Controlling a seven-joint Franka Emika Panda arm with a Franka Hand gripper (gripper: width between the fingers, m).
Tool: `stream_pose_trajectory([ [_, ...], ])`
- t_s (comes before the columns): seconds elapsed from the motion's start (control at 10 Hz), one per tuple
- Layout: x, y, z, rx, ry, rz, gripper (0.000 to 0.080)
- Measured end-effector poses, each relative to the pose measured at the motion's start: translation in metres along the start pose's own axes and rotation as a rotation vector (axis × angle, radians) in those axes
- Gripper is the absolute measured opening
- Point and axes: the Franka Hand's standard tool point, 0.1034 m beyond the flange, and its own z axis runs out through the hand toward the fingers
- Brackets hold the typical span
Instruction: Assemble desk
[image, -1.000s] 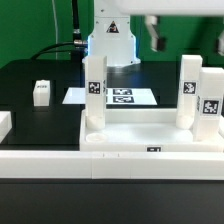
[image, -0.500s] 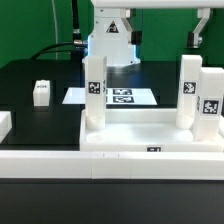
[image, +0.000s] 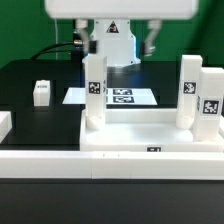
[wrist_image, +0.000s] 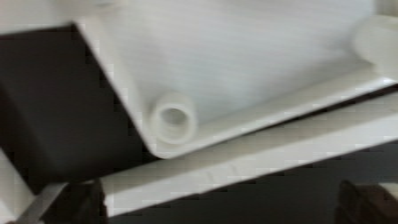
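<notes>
Tabletop (image: 30, 85) came first: black, filling the exterior view, with the arm's white base at 12 o'clock. On it, at about 4 o'clock, your desk slab (image: 135, 135) lay flat, wide and white, with a small tag on its near edge. A long white rail (image: 60, 160) ran along its front, touching or just beside it. Three legs stood upright in the slab's corner sockets: one leg (image: 94, 92) at the far corner on the exterior view's left, and two on the exterior view's right, the nearer leg (image: 210, 108) in front of the farther leg (image: 187, 90). Each carried black-and-white tags. Behind the slab, near 12 o'clock, the marker board (image: 122, 97) lay flat. One loose leg (image: 41, 92) sat well apart at 9 o'clock, and another white block (image: 5, 125) showed at the frame edge near 8 o'clock.

Above, at 12 o'clock, you could see the gripper (image: 150, 42) hanging clear of every part, holding nothing; the blur hid how wide the jaws stood, so I cannot tell. In the wrist view, the slab's underside and one round corner socket (wrist_image: 175, 122) lay below the dark fingertips (wrist_image: 63, 200).
</notes>
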Motion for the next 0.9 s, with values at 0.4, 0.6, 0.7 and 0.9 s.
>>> stream_pose_trajectory([
  [0.4,0.004,0.008,0.001,-0.004,0.003,-0.002,0.0649],
  [0.6,0.005,0.028,0.002,0.001,0.001,-0.038,0.0649],
  [0.7,0.002,0.051,0.005,-0.002,0.008,-0.093,0.0649],
  [0.9,-0.011,0.105,0.015,-0.02,0.008,-0.141,0.0649],
])
